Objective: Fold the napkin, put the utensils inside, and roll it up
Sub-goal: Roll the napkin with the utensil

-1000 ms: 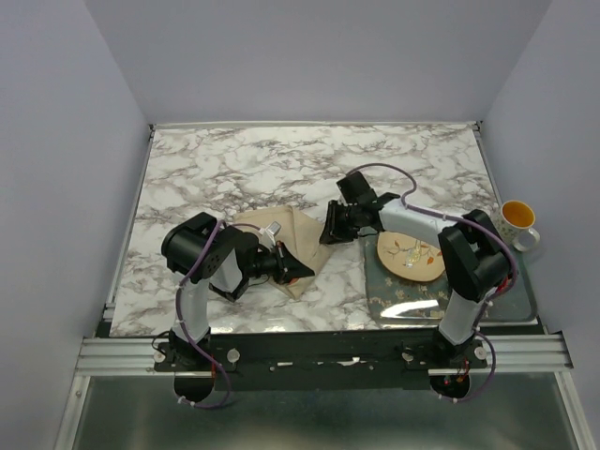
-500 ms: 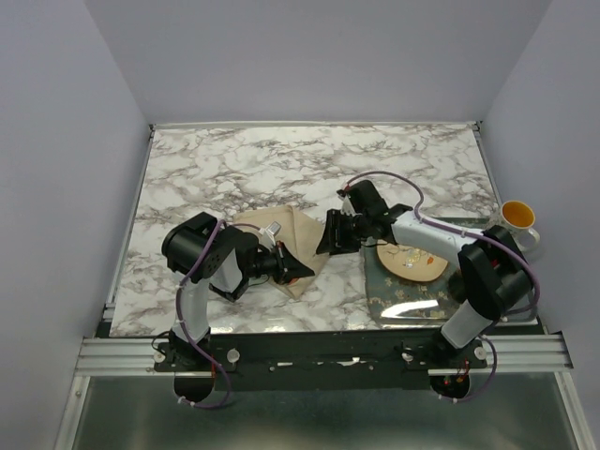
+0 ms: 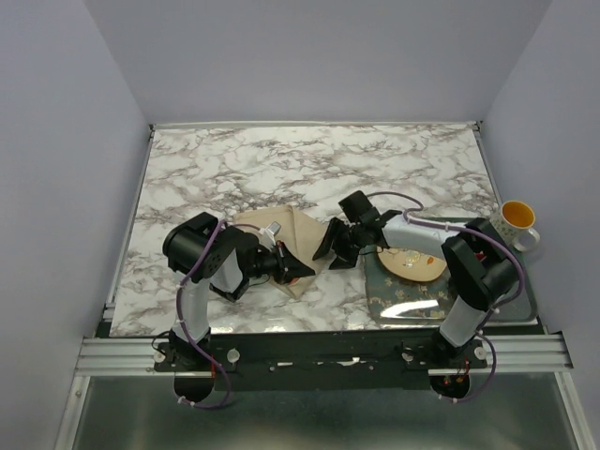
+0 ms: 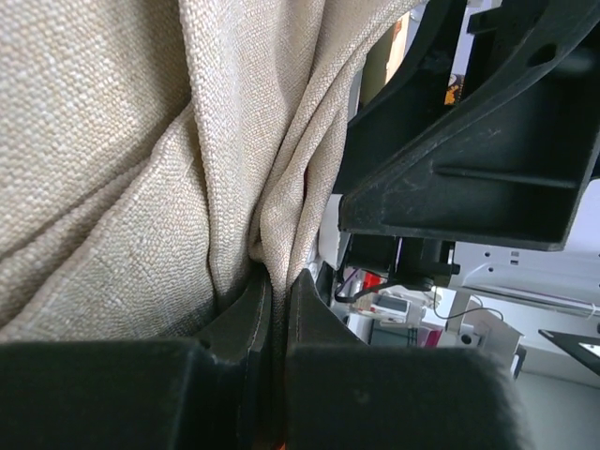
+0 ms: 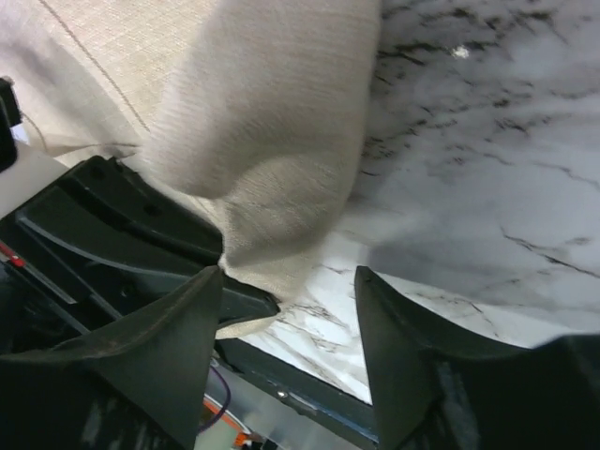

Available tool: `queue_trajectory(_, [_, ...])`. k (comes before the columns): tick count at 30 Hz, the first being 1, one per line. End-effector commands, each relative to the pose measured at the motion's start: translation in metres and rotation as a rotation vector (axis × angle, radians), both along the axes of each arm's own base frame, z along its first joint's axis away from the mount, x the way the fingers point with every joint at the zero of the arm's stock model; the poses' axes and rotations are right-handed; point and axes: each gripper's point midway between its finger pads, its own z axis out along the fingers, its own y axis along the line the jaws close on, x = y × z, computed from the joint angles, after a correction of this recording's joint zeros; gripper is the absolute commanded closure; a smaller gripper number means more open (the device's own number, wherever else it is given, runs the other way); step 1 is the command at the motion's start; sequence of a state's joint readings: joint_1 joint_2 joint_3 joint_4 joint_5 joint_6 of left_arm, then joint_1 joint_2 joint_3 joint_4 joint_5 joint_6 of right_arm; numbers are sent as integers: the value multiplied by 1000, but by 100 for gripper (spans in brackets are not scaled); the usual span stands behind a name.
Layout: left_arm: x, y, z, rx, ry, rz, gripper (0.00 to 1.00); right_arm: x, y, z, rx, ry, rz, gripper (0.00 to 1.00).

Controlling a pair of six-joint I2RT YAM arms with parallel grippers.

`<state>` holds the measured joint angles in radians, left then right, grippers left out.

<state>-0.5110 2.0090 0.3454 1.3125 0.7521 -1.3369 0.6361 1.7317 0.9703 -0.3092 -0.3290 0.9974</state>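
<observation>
The tan napkin (image 3: 281, 232) lies bunched on the marble between the arms. My left gripper (image 3: 298, 270) is shut on a fold of the napkin (image 4: 141, 141); the cloth is pinched between its fingertips (image 4: 255, 298). My right gripper (image 3: 330, 246) stands open at the napkin's right edge. In the right wrist view a rounded cloth corner (image 5: 272, 122) hangs just above the gap of the right gripper (image 5: 289, 281), touching its left fingertip. The utensils show only as faint slim shapes with a bit of orange (image 3: 424, 253) on the round plate (image 3: 398, 269).
The plate sits on a patterned tray (image 3: 412, 302) at the right, with a white and yellow mug (image 3: 516, 221) beyond it. The left gripper's black body (image 5: 122, 225) sits close beside my right fingers. Bare marble (image 3: 309, 164) stretches behind.
My right gripper has moved back toward me along the napkin's right edge, and its jaws have opened wider. The left gripper has kept its pinch.
</observation>
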Motion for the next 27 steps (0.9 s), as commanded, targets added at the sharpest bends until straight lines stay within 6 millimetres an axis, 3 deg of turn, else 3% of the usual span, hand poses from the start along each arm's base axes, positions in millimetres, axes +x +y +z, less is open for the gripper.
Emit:
queue_trajectory(1, [-4,2,-5,-5,60,25,100,-2,-7,-3,-9,3,-118,31])
queue_trajectory(6, [-5,-1,4,-81,123,40,100,-2,2,-3,78,-42,-99,29])
queue_trajectory(9, [-3,-2,21,-168,125,50,100,-4,4,-5,124,-66,-92,29])
queue_trajectory(19, [-3,-2,27,-184,127,51,100,8,16,-2,236,-142,-117,34])
queue_trajectory(27, [-3,-4,29,-195,124,34,100,6,24,-3,331,-133,-138,53])
